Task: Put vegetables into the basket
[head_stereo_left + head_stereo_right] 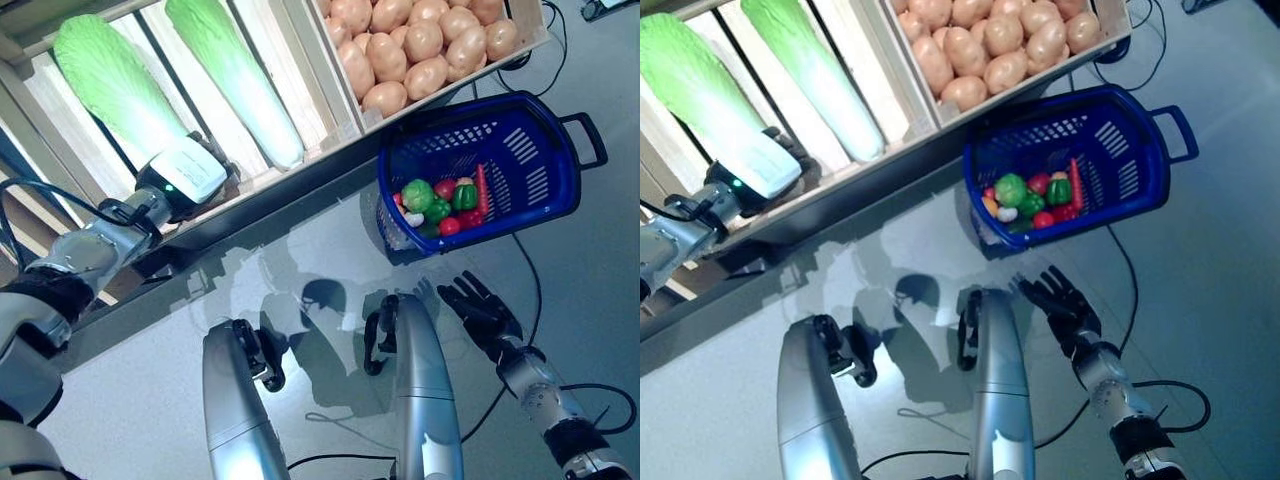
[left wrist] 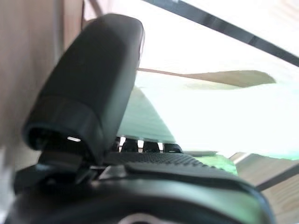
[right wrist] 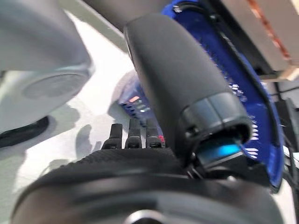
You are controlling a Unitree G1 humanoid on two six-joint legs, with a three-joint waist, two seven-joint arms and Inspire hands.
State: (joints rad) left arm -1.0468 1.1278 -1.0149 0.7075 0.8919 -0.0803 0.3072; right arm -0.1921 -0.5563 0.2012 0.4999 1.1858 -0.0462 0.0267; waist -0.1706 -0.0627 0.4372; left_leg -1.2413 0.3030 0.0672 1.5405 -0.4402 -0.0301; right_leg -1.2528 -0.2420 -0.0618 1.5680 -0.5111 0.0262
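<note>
A long pale-green napa cabbage [image 1: 115,85] lies on the wooden stand's slatted shelf. My left hand [image 2: 93,88] is at its white lower end, with the thumb upright beside it and the fingers [image 2: 140,145] straight, pointing under it. The cabbage fills the space past the fingers in the left wrist view [image 2: 201,116]. The blue plastic basket [image 1: 530,175] stands on the floor below the stand. It holds a round green vegetable [image 1: 417,195], a green pepper [image 1: 464,195], red round ones and a thin red one [image 1: 482,188]. My right hand [image 1: 482,312] is open, fingers spread, over the floor just short of the basket.
The wooden stand [image 1: 335,95] runs across the far side, its lower edge overhanging the grey floor. A second napa cabbage [image 1: 235,75] lies beside the first. The basket's black handle [image 1: 590,140] sticks out on the far right.
</note>
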